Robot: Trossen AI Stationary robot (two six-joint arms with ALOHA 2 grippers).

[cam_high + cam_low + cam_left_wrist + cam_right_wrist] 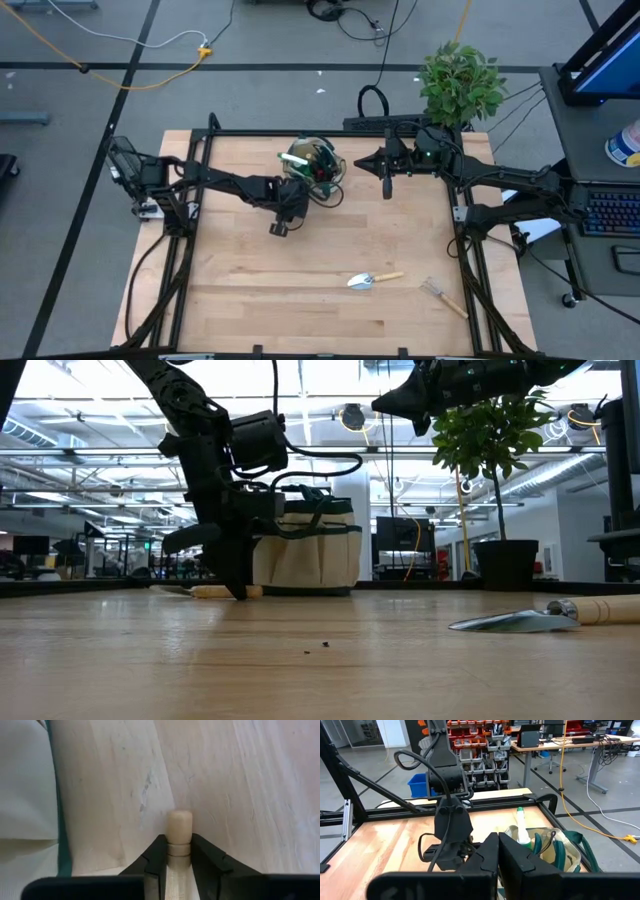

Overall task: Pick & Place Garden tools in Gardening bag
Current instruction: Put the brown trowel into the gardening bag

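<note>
Two left gripper [178, 855] jaws pinch a wooden tool handle [179, 827]; right pressed together.

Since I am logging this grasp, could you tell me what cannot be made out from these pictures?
- Working end of the wooden handle: left wrist view, hidden by the left gripper closed on it; in the high view the arm covers it.
- Contents of the gardening bag: low view, hidden by its wall; too small in the high view.
- Trowel: low view, handle cut off by the edge.

Far centre blocked: gardening bag [318, 165] w/ left gripper [279, 228] just beside it, right gripper [387, 186] to its right. Near half mostly open; trowel [367, 280] & rake [442, 295] near-right.
</note>
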